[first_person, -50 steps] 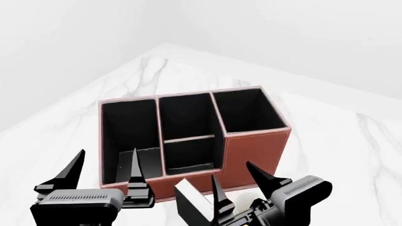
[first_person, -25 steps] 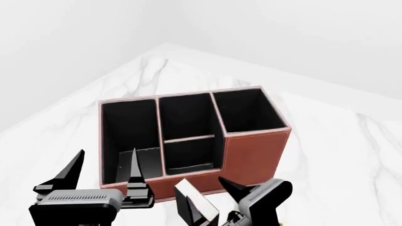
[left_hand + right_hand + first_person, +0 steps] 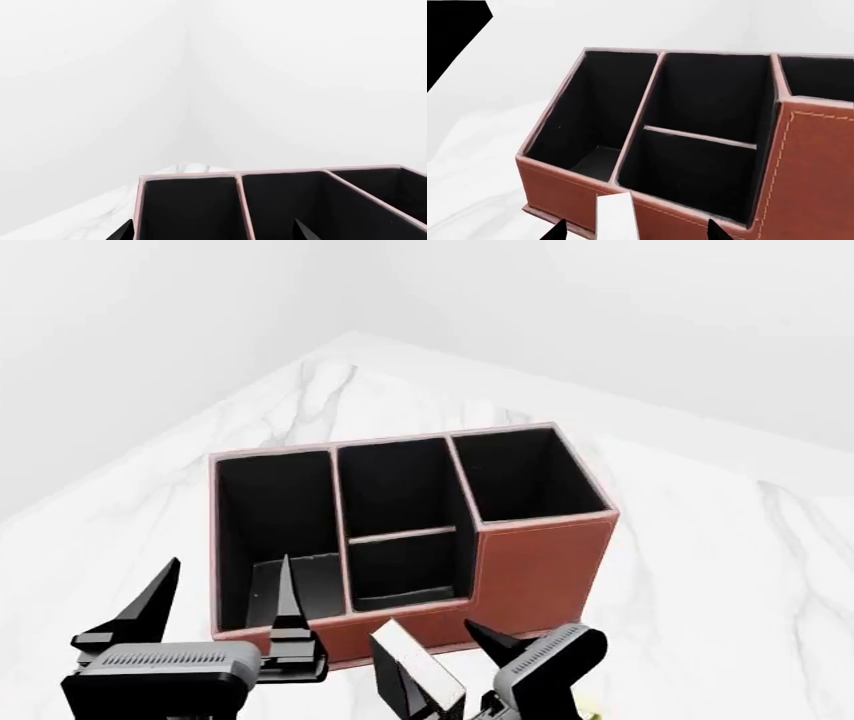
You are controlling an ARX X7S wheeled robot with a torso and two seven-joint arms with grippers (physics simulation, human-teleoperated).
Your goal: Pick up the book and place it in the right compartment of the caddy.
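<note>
Black-covered with white page edges, the book (image 3: 416, 676) stands tilted at the lower edge of the head view, just in front of the caddy's low front wall. The right gripper (image 3: 447, 665) is at the book: one dark finger lies on its left side and another, on a grey housing, rises on its right, so the book sits between the fingers. Whether they press on it cannot be told from these pictures. In the right wrist view the white page edge (image 3: 616, 216) shows between the two fingertips, just before the caddy's front wall.

The caddy (image 3: 534, 565), reddish-brown with pale trim and a black lining, stands on the white marbled worktop (image 3: 721, 570) just behind the book. Its right compartment (image 3: 525, 475), the tall square end section, holds nothing that can be seen.

The left gripper (image 3: 220, 595) hovers before the long sloped left section with its fingers spread wide, nothing between them, well apart from the book.
</note>
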